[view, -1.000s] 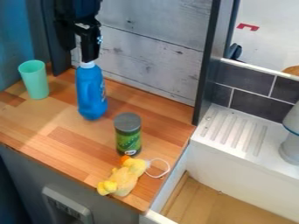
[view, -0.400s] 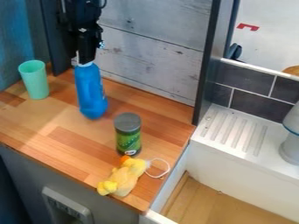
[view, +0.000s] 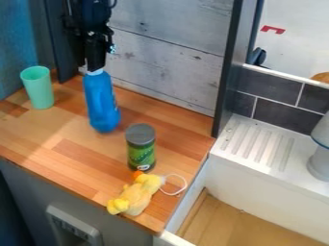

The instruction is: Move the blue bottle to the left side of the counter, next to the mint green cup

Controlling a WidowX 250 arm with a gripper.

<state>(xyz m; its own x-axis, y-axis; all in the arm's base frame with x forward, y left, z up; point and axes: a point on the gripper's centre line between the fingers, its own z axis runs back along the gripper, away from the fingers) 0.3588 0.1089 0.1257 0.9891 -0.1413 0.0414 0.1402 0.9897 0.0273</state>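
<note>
Clearly, on the wood counter (view: 70, 122), a tall blue bottle (view: 101, 105) tilts slightly, pinched at its white neck by the tool (view: 95, 68), prob. bc it's slimmest there; plush toy (view: 136, 194) lies nr front edge, jar (view: 141, 151) upright btwn toy & bottle, cup (view: 38, 89) beside bottle.

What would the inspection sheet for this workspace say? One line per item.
Surface: wooden counter, dry-looking.
Handled item: blue bottle, roughly upright; base contact can't be told.
Clutter: green cup at left; grey-lidded jar; yellow toy near the front edge.
Gripper: at the bottle's white top.
Cables: white cord loop by the toy, no power cable.
Surroundings: plank wall behind; white grooved drainboard at right.
</note>
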